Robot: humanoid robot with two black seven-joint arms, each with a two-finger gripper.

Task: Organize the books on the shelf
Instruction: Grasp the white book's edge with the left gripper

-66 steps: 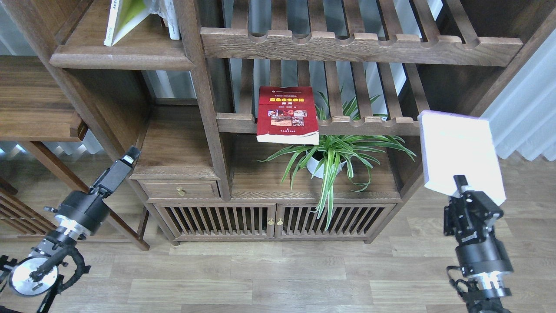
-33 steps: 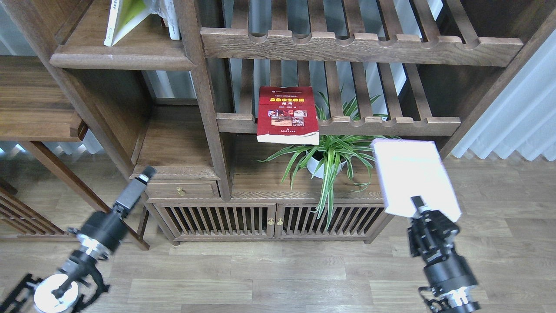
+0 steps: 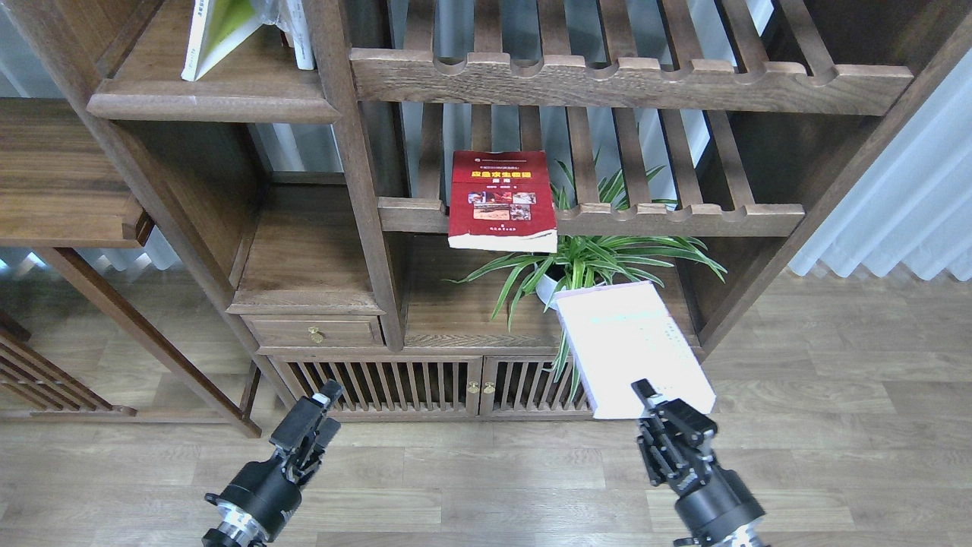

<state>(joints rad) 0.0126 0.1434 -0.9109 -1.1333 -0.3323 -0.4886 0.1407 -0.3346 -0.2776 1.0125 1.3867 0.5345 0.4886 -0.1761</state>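
My right gripper (image 3: 654,406) is shut on the near edge of the pale lilac-white book (image 3: 630,346) and holds it tilted in the air, in front of the plant and the cabinet. The dark red book (image 3: 501,199) lies flat on the lower slatted shelf, overhanging its front rail. The yellow-green book (image 3: 216,34) leans on the solid plank shelf (image 3: 213,97) at the top left, beside a white book spine (image 3: 301,38). My left gripper (image 3: 323,410) is low, in front of the cabinet doors, empty, its fingers close together.
A potted spider plant (image 3: 588,270) stands on the cabinet top (image 3: 456,323) under the red book. Slatted shelves with notched rails (image 3: 630,83) fill the right side. A small drawer (image 3: 315,332), slatted doors (image 3: 425,387), a side table (image 3: 61,182) at left, curtains (image 3: 911,190) at right.
My right arm has swung the pale book down and left, from beside the shelf's right post to in front of the plant. My left arm has moved right and down towards the cabinet doors.
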